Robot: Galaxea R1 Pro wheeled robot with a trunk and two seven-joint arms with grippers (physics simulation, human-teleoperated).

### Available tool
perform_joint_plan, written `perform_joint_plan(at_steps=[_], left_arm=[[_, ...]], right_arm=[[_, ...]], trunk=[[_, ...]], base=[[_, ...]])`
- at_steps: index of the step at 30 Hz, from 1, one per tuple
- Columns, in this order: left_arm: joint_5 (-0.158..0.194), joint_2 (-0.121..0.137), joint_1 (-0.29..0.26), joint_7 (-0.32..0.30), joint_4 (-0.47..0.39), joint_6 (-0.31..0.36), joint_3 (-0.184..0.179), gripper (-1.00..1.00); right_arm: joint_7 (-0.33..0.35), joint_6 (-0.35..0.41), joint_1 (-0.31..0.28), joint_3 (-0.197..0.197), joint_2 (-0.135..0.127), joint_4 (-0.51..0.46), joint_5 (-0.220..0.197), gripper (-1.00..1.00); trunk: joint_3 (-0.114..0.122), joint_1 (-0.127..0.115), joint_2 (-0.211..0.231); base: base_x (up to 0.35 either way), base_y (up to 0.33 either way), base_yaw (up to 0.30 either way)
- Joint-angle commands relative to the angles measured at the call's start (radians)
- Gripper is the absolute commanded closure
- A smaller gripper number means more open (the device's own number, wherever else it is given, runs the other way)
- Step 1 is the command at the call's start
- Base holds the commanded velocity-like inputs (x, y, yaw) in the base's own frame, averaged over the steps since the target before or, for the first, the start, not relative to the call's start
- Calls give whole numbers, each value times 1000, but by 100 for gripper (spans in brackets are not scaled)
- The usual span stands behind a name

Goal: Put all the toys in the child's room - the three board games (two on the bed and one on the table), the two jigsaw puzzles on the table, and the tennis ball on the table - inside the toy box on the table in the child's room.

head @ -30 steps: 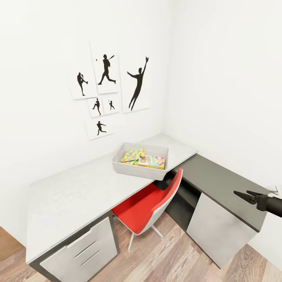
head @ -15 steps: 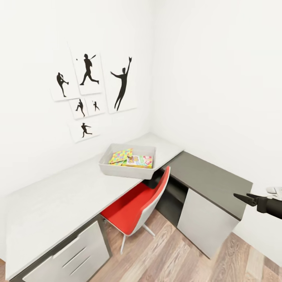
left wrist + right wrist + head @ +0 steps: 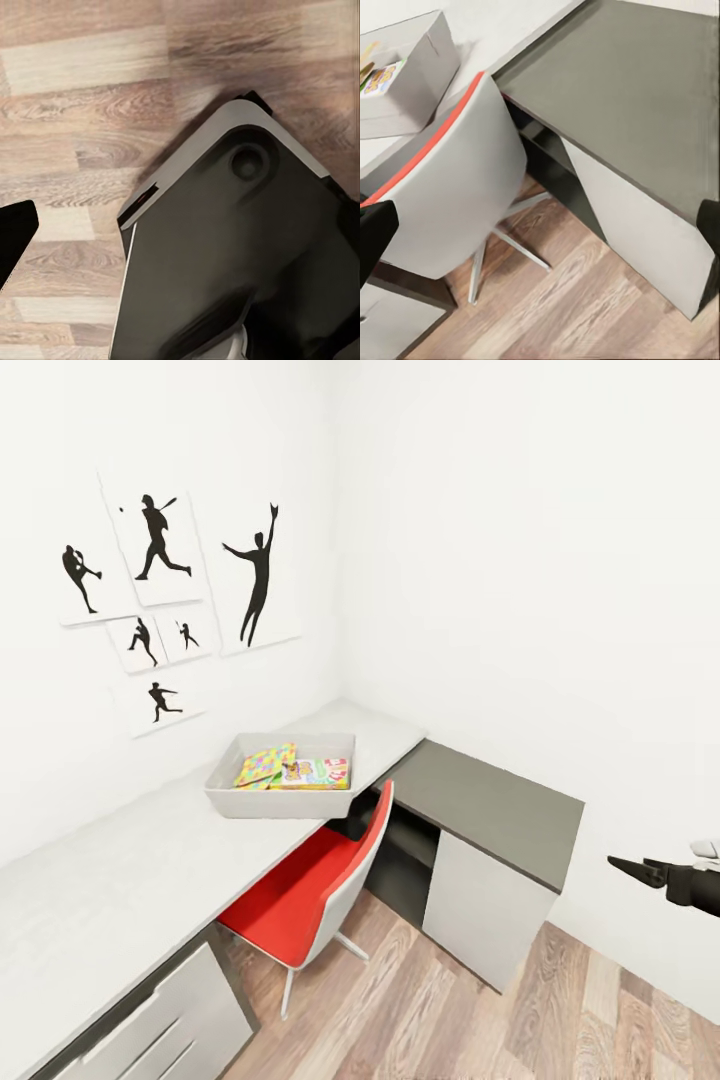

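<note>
Lighting: bright, even, diffuse; no visible source. White walls (image 3: 520,560) near overexposed, corner barely legible. Shadows: soft, under the table (image 3: 120,880) and red chair (image 3: 310,880); darker over the floor (image 3: 82,90) in the left wrist view. Distortion: wide-angle stretch at head-view edges (verticals lean). Sharpness: slightly soft render, no glare.

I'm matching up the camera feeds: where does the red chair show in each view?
Head view: the red chair sits low and centre-left, tucked at the table, below the toy box.
Right wrist view: its pale back with a red edge takes the left half.
Left wrist view: wood floor and the robot's own base; no chair.
Shared landmark: the toy box.
</note>
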Motion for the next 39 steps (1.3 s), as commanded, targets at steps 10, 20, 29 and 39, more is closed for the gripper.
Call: perform_joint_plan(at_steps=[10, 20, 29, 39], left_arm=[[3, 0, 0, 2, -4, 5, 4, -100], [-2, -1, 0, 2, -4, 5, 3, -100], [-3, -3, 0, 1, -5, 4, -2, -100], [-3, -10, 0, 0, -5, 4, -7, -100]], right_arm=[[5, 79, -6, 1, -3, 73, -11, -100], [7, 101, -7, 0, -4, 149, -10, -100], [27, 107, -3, 11, -3, 198, -3, -100], [69, 107, 76, 134, 43, 304, 50, -100]], trunk=[[-2, 1, -2], [-2, 1, -2], [-2, 1, -2], [-2, 1, -2]], base=[[0, 0, -287], [0, 0, -287], [0, 0, -272], [0, 0, -95]])
